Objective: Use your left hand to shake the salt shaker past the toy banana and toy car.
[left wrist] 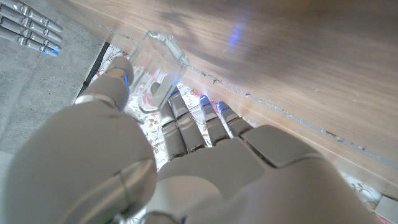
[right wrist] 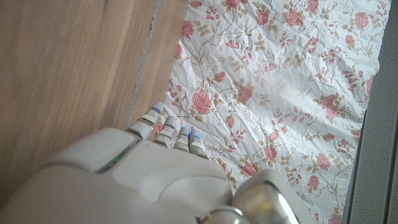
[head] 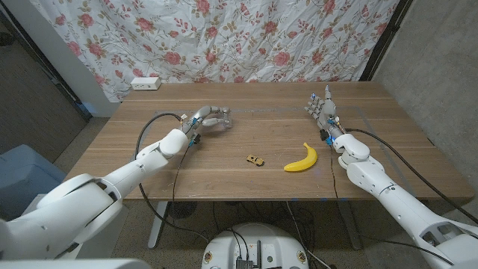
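Note:
My left hand [head: 205, 120] is over the table's left-middle and grips a clear glass salt shaker [head: 223, 119]. In the left wrist view the shaker [left wrist: 155, 70] sits between the thumb and fingers [left wrist: 186, 121] of that hand [left wrist: 186, 168]. A small yellow toy car [head: 255, 159] lies on the wooden table [head: 149, 142] near the front middle. The yellow toy banana [head: 302, 159] lies just right of the car. My right hand [head: 323, 110] stands at the table's right side, fingers up and apart, holding nothing. The right wrist view shows the palm side of that hand [right wrist: 155, 168].
A white power strip [head: 146, 83] lies at the table's back left corner. A flowered cloth [head: 246, 37] hangs behind the table. Black cables run along both arms over the tabletop.

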Controlling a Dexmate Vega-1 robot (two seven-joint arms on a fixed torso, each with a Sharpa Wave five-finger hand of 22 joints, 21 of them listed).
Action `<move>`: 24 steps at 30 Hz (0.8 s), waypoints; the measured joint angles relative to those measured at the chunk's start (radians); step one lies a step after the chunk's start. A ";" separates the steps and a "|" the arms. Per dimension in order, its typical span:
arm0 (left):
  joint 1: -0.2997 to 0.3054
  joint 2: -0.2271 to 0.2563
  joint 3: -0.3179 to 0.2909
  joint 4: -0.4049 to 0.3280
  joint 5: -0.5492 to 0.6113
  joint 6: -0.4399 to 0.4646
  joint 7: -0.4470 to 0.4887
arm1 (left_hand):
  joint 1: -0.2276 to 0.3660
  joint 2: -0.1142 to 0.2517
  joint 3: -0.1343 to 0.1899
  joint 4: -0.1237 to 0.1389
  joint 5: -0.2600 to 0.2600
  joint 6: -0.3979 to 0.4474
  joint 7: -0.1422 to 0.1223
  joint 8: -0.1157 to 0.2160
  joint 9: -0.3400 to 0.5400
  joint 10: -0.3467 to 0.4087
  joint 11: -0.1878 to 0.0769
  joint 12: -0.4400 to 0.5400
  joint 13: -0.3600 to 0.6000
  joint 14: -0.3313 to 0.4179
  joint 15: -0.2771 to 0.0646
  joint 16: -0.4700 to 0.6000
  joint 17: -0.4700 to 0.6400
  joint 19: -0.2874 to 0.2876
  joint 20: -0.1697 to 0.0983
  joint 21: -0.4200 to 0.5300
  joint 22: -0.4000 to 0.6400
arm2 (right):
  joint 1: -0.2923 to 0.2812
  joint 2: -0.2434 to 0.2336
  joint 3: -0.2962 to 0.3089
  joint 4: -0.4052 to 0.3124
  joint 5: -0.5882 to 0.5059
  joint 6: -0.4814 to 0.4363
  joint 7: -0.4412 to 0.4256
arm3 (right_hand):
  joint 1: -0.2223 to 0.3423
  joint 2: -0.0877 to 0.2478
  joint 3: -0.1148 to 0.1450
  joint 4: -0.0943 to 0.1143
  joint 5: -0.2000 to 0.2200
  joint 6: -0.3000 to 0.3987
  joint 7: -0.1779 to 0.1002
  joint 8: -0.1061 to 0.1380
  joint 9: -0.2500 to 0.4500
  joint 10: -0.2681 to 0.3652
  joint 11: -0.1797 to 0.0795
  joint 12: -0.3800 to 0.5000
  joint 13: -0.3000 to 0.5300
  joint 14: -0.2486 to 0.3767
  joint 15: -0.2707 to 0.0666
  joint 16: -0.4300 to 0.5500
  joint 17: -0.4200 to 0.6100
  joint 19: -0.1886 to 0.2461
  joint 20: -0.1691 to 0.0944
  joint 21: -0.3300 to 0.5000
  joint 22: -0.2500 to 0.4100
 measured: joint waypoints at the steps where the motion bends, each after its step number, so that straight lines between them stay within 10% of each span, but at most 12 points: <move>1: 0.003 0.003 -0.002 -0.008 0.008 0.010 0.010 | 0.001 0.005 0.000 0.000 0.000 0.004 -0.004 0.000 0.000 0.000 0.000 0.000 0.000 0.000 0.000 0.000 0.000 0.003 0.000 0.000 0.000 | 0.000 0.000 0.000 0.000 0.000 0.000 0.000 | 0.000 0.000 0.000 0.000 0.000 0.000 0.000 0.000 0.000 0.000 0.000 0.000 0.000 0.000 0.000 0.000 0.000 0.000 0.000 0.000 0.000; 24: 0.074 0.068 -0.050 -0.206 0.121 0.056 0.097 | 0.000 0.029 -0.019 0.000 0.000 0.012 -0.012 -0.035 0.005 0.001 -0.002 -0.021 0.003 0.063 -0.005 0.000 0.000 0.069 0.006 0.008 0.001 | 0.000 0.000 0.000 0.000 0.000 0.000 0.000 | 0.000 0.000 0.000 0.000 0.000 0.000 0.000 0.000 0.000 0.000 0.000 0.000 0.000 0.000 0.000 0.000 0.000 0.000 0.000 0.000 0.000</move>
